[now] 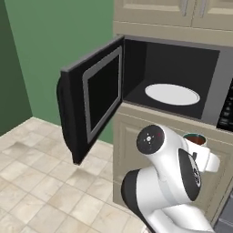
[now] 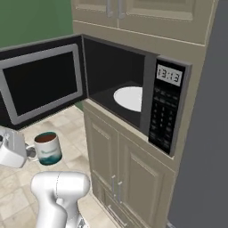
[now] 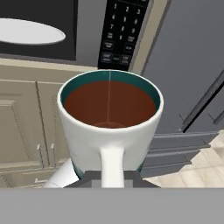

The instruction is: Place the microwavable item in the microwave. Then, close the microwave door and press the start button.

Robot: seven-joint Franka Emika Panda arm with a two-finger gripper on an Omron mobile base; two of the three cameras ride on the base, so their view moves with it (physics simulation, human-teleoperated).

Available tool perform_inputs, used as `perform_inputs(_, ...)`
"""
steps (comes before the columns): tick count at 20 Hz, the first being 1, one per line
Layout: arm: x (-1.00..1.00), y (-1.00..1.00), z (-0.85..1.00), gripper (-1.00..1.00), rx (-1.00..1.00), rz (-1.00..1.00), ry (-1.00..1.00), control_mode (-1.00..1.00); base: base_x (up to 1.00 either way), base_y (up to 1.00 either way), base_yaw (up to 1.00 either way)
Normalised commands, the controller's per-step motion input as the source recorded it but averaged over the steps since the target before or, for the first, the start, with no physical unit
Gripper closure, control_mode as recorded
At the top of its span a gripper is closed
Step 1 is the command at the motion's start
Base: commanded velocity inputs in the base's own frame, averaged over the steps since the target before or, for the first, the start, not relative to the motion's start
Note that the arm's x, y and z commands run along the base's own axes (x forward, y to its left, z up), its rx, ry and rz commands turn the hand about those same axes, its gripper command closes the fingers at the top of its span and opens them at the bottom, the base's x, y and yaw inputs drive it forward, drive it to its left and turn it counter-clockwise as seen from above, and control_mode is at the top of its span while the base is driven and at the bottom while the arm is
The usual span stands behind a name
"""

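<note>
Below open microwave [image 2: 133, 84], claw [image 3: 111, 177] clenched on mug [image 3: 109, 127] handle; hand view shows grip, brown liquid.

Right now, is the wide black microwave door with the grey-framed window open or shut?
Open. The wide black microwave door swings out leftward, exposing the dark cavity and round white turntable plate.

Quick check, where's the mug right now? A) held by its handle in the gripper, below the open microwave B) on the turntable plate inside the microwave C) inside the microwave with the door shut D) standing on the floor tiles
A: the gripper is shut on the handle of the mug, which hangs in the air below the microwave, whose turntable plate is bare and whose microwave door stands open.
</note>
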Motion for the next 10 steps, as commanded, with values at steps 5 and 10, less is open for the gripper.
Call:
perform_inputs(5, 0.00, 0.00, 0.00, 1.00, 0.00, 0.00, 0.00, 1.00, 0.57, 0.10, 0.01)
perform_inputs(10, 0.00, 0.00, 0.00, 1.00, 0.00, 0.00, 0.00, 1.00, 0.27, -0.15, 0.02)
